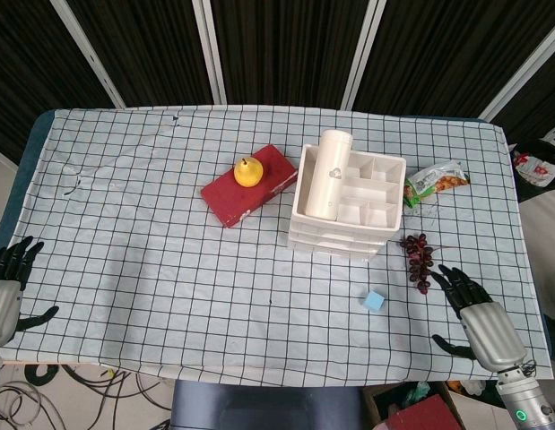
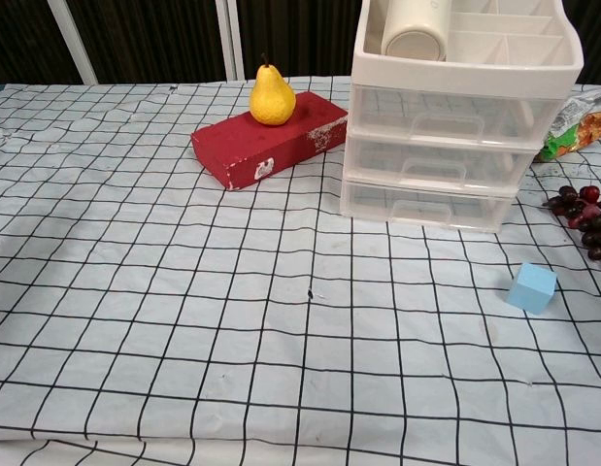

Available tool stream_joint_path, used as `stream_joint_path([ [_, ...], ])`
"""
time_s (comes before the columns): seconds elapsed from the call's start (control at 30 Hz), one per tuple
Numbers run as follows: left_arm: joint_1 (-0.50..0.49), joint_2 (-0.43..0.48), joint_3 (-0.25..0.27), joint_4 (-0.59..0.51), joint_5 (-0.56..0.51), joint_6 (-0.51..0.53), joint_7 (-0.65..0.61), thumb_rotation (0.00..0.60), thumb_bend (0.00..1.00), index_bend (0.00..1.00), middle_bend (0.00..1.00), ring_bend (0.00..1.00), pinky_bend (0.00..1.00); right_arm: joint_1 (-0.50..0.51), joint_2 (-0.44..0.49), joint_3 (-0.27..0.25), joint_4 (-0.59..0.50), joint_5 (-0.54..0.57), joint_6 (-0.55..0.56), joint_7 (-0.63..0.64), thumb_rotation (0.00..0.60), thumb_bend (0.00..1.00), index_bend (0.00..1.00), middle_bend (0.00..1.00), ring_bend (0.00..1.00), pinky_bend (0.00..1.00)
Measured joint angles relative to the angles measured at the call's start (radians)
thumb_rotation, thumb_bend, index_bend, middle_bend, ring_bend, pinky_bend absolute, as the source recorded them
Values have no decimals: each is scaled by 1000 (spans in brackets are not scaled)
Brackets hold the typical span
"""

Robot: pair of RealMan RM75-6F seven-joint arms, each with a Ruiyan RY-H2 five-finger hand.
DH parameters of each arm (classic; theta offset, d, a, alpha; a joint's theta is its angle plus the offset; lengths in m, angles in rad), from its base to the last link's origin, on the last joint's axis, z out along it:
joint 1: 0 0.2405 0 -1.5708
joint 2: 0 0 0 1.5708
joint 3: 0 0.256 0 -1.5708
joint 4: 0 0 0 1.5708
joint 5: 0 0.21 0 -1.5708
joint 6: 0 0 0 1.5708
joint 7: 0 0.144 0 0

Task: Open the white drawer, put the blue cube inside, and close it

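The white drawer unit (image 1: pixel 342 235) (image 2: pixel 446 155) stands right of the table's middle, its three translucent drawers all pushed in. A white cylinder (image 1: pixel 328 172) (image 2: pixel 414 24) lies in its top tray. The small blue cube (image 1: pixel 374 301) (image 2: pixel 531 287) sits on the cloth in front of the unit, a little to the right. My right hand (image 1: pixel 474 313) hangs open at the near right edge, fingers spread, a short way right of the cube. My left hand (image 1: pixel 8 282) hangs open at the near left edge, far from both. Neither hand shows in the chest view.
A red box (image 1: pixel 250 185) (image 2: pixel 271 139) with a yellow pear (image 1: pixel 248 171) (image 2: pixel 271 95) on it lies left of the drawers. Dark grapes (image 1: pixel 420 258) (image 2: pixel 584 216) lie right of the unit, near the cube. A snack packet (image 1: pixel 436 182) (image 2: pixel 577 121) sits behind them.
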Motion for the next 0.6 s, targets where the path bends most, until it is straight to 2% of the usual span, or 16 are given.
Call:
stream_joint_path([
  [0.27,3,2,-3,4,6,11,-16,600,24,0,0,0,0,3,-6,-10,-34,-15,-23,-1,600,125,0,0,0,158],
  [0.6,9,-12,-8,41,77,83,-93,600,23,0,0,0,0,1,-16,-16,-77,1,-52,-3,600,124,0,0,0,158],
])
